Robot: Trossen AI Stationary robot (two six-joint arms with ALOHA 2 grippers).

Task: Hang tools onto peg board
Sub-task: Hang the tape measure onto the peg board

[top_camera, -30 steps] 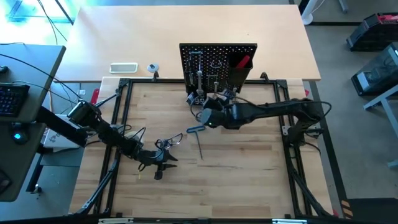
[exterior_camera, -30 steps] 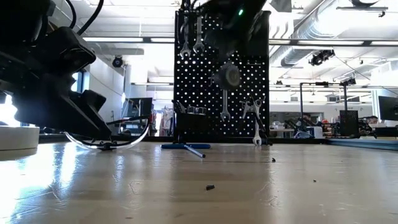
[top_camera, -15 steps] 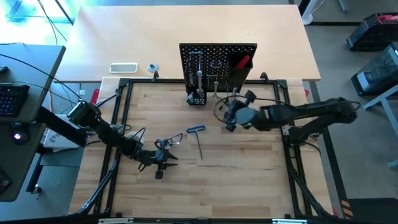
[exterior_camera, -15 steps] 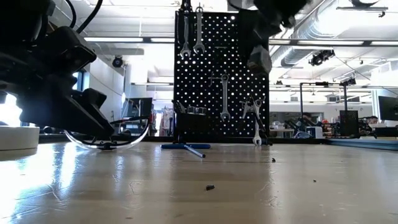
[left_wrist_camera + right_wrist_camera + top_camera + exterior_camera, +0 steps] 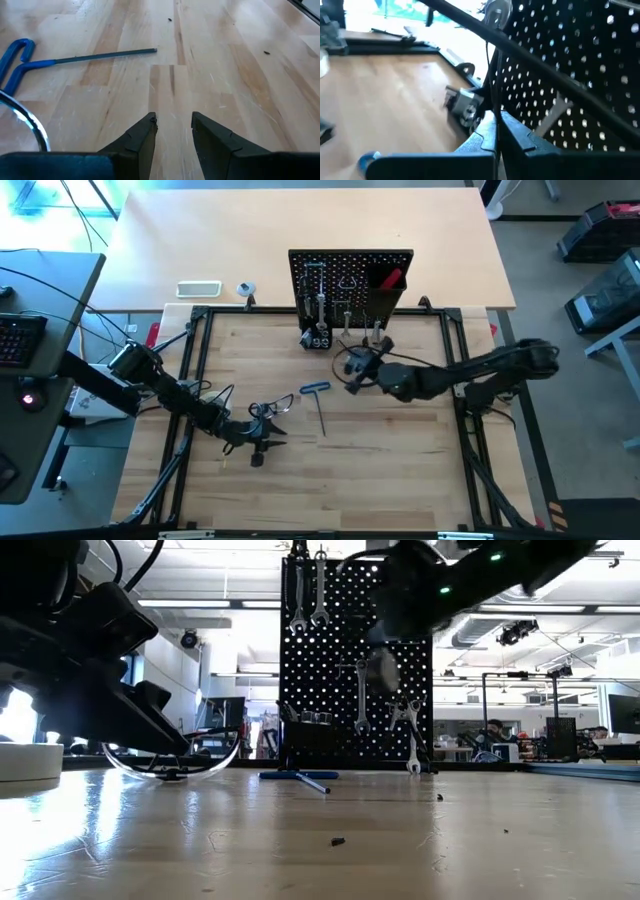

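The peg board (image 5: 350,280) stands upright at the table's far side. Silver wrenches (image 5: 320,590) hang from hooks on its face. My right gripper (image 5: 349,383) hovers just in front of it, shut, with a thin dark ring (image 5: 352,362) at its tip; which tool the ring is, I cannot tell. In the low view a round pale thing (image 5: 380,667) hangs under that hand. My left gripper (image 5: 172,122) rests low at the near left, open, with bare wood between its fingers. The clear glasses (image 5: 272,410) lie on the table beside it. The blue-handled hex key (image 5: 320,405) lies flat ahead of it. My right gripper (image 5: 496,125) pinches a thin dark strand (image 5: 491,100) between its two fingertips. The strand runs on forward from them, alongside the peg board's face (image 5: 580,65). The fingers lie nearly level and point toward the table's left. The held thing is clear of the table.
A black bin (image 5: 385,280) on the board holds a red-handled tool. Black frame rails (image 5: 190,380) border the wooden table. On the pale table beyond lie a white tray (image 5: 198,288) and a small roll (image 5: 245,288). Open wood stretches near and right of the hex key.
My right gripper drew back from the peg board's foot toward the table's right and upward. It then came back toward the left and sank, its wrist turning on the way, and it stayed shut. My left gripper, the glasses and the hex key kept still.
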